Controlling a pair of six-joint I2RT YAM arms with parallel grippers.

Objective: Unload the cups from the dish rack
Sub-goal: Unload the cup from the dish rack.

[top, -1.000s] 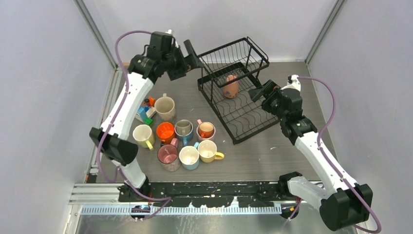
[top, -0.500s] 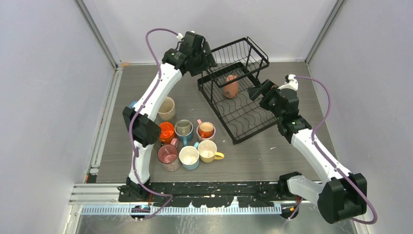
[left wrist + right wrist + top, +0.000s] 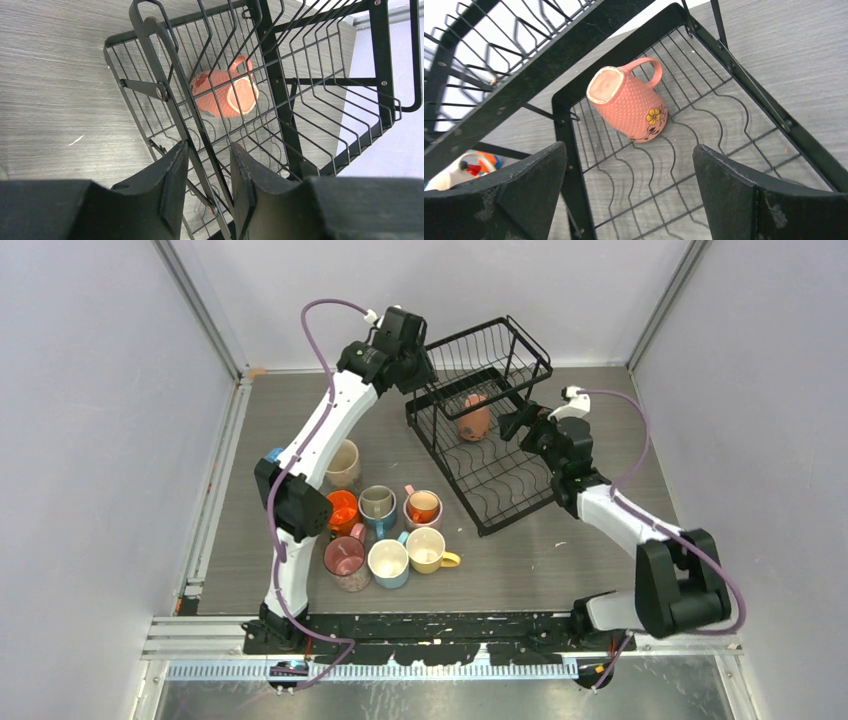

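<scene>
Dish rack (image 3: 497,472) stands at the far centre of the table (image 3: 560,550). One salmon cup (image 3: 628,106) lies tipped over on its lower tray, toward the far end. Right gripper (image 3: 512,424) is spread wide, near the cup's right side but clear of it. Left gripper (image 3: 209,150) is at the rack's far-left corner, fingers narrowly apart astride a rack bar. The other cups (image 3: 388,562) are grouped on the table, near left of the rack.

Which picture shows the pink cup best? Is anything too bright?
Right wrist view: pink cup sharp and unblocked, background behind the upper wires of the dish rack washed out white. Left wrist view: wires cross the cup. Top view: cup small.
</scene>
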